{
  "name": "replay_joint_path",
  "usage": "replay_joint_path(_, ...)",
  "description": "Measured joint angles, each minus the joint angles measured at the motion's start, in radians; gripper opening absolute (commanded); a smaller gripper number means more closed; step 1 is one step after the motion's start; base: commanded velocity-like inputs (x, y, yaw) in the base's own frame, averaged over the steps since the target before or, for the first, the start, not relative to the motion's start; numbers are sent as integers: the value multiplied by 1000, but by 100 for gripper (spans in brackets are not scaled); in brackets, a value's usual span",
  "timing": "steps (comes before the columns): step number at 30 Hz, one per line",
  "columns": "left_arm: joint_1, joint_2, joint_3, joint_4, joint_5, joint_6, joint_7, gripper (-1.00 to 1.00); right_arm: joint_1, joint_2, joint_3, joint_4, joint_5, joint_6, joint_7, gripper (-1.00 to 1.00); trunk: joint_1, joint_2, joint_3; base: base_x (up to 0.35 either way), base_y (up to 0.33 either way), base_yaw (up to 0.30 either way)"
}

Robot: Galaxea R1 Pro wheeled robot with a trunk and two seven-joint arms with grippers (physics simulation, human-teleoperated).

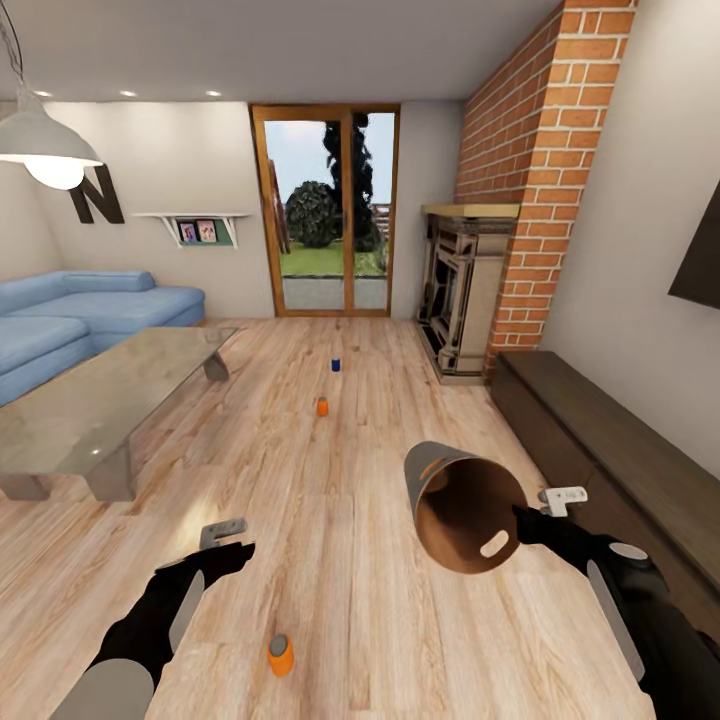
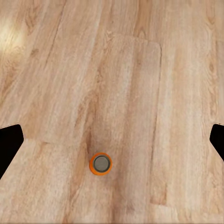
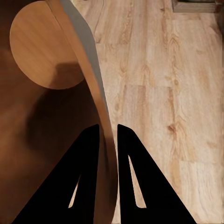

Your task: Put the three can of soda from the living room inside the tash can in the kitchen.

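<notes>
At the far left of the head view sit a blue sofa (image 1: 90, 310) and a glass-topped low worktop (image 1: 100, 400), neither carrying a can as far as can be seen. Next comes the left tool (image 1: 232, 548), empty with its fingers spread wide, hanging above the plank floor (image 1: 330, 560); the left wrist view looks straight down on the nearest orange can (image 2: 101, 163), which stands upright on the floor between the two dark fingertips but well below them. That can looks light, stiff and smooth-sided, so it would likely slip or tip if pinched off-centre; a hold across the middle of its body, from above, seems safest. Further up the room stand a second orange can (image 1: 322, 406) and a dark blue can (image 1: 336, 364), both small and hard to make out in detail. To the right, the right tool (image 3: 108, 140) is clamped on the rim of the tash can (image 1: 465, 505), one finger inside the brown wall and one outside, holding it tilted with its mouth towards the camera. The bin appears rigid and empty, though part of its interior is in shadow. The right arm is cut off at the frame's edge, beside a dark low cabinet (image 1: 610, 450).
</notes>
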Motion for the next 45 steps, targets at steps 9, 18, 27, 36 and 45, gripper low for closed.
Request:
replay_joint_path(9,0,0,-1,62,0,-27,-1,100,1,2,4,-50,-5,14,-1,-100,35,-63,-28,0,0,0)
replay_joint_path(18,0,0,-1,67,3,-31,-1,100,2,3,5,-54,-5,15,-3,-100,69,-126,-56,0,0,0)
replay_joint_path(27,0,0,-1,68,-2,-39,-1,100,3,3,7,-53,-5,15,-4,-100,104,-189,-85,0,0,0)
replay_joint_path(36,0,0,-1,104,-2,-49,-1,100,4,11,31,-50,-6,15,-5,-100,138,-252,-113,0,0,0)
replay_joint_path(45,-2,-3,0,128,-3,-57,0,100,5,16,54,-51,-4,15,-16,-100,173,-315,-141,0,0,0)
